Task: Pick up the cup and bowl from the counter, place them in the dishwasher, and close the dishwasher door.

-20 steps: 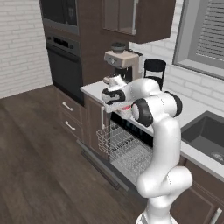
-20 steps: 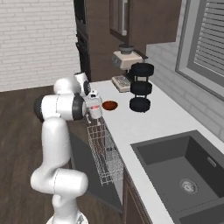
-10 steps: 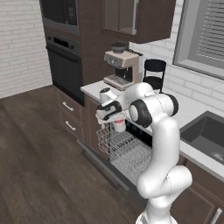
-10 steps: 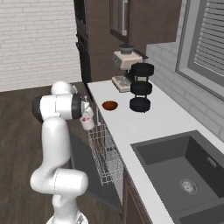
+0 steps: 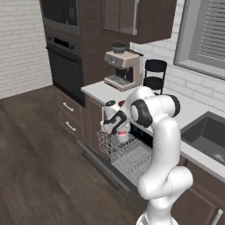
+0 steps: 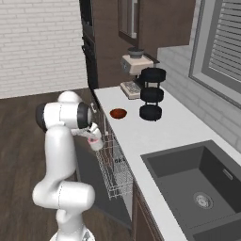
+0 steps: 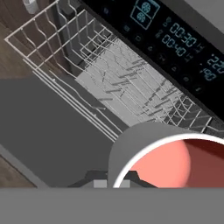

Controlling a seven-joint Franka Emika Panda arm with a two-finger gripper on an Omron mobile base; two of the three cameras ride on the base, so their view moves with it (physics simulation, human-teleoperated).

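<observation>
The gripper (image 5: 117,127) is clamped tight on the cup (image 7: 164,157), whose white wall and salmon inside fill the lower part of the hand view (a dark finger shows at the bottom by its rim). It hangs over the white wire rack (image 5: 129,154) pulled out of the open dishwasher (image 7: 175,37), with the dishwasher door (image 7: 48,135) lying flat below. To do this step well, I judge the cup should come down slowly and level into a free stretch of rack, well inside the front rail, and the jaws should part only once its base rests among the tines, so it neither tips nor drops through. From the right base view the cup (image 6: 96,142) sits just off the counter (image 6: 155,132) edge, above the rack's far end. The bowl (image 6: 118,113) waits on the counter, well apart from the gripper, near the black three-tier stand (image 6: 151,94).
</observation>
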